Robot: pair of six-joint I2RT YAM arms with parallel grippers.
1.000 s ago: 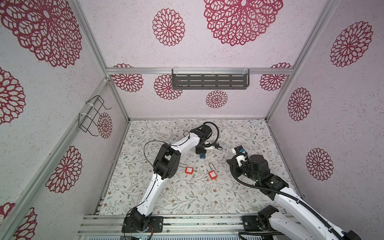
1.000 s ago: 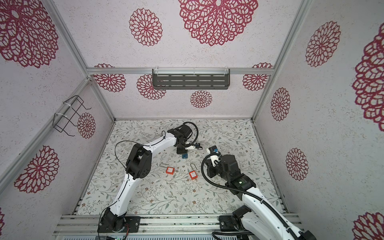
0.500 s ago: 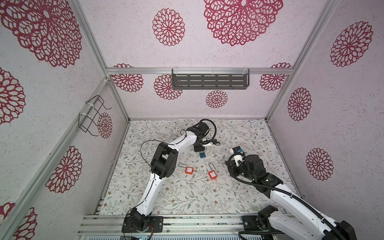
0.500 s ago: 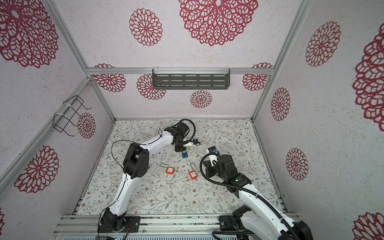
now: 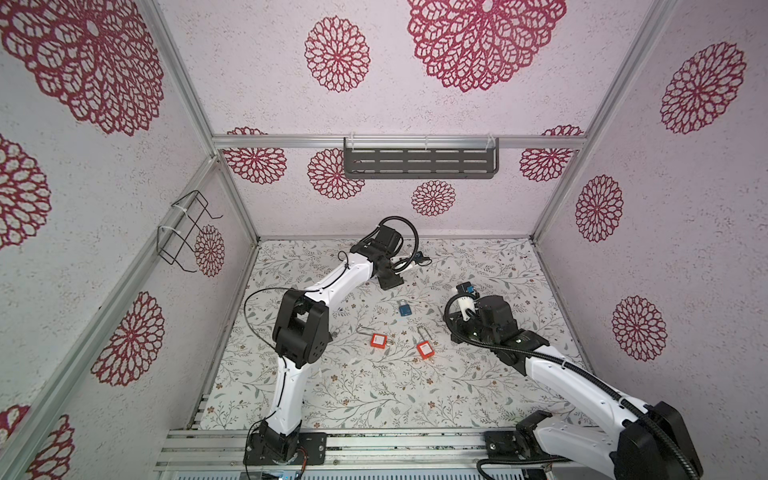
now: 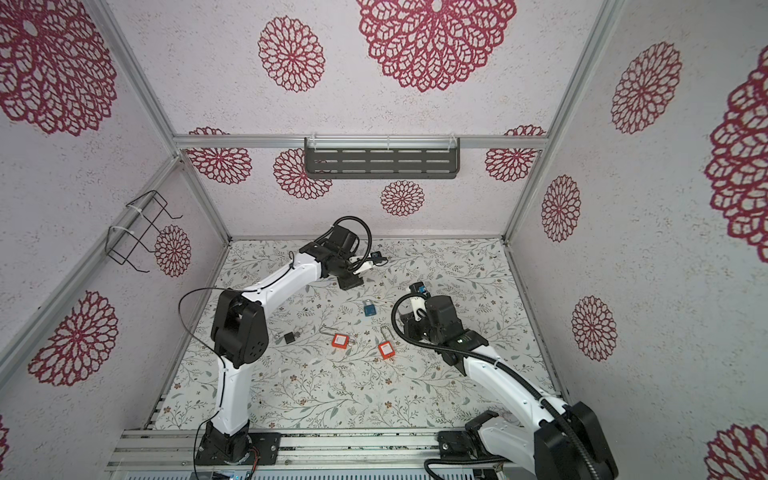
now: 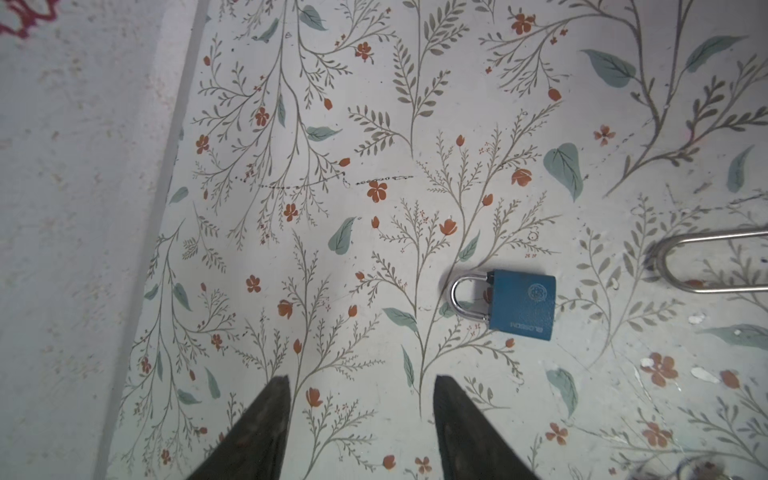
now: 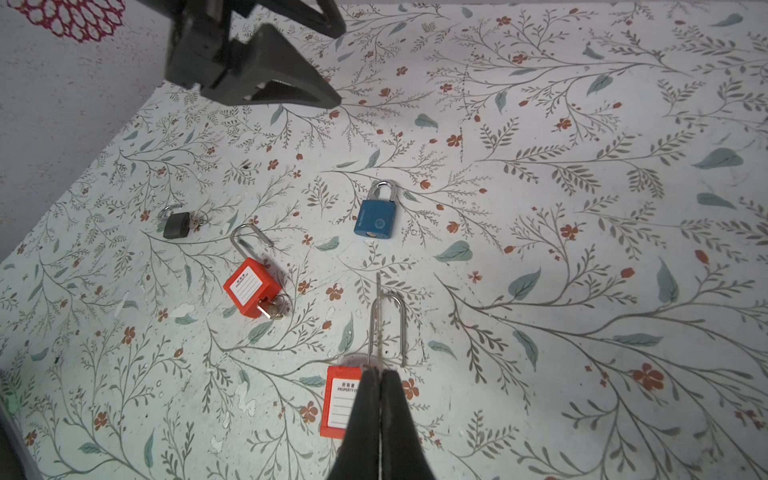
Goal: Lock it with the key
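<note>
**Blue padlock (image 8: 376, 219) lying flat mid-table; key (image 8: 378, 316) being carried**

Floral table (image 5: 478, 386) is bearing it near the middle, between the two arms. Left gripper (image 7: 361, 384) is hovering near it, jaws standing apart, empty. Right gripper (image 8: 379, 372) is pinching tight on the thin key, blade edge-on. Padlock is looking dense, rigid, slick-painted: I am judging the flat body sides the place to clamp, not the rounded shackle (image 8: 384, 189). Key is looking light and stiff, likely twisting in a loose pinch.
</note>
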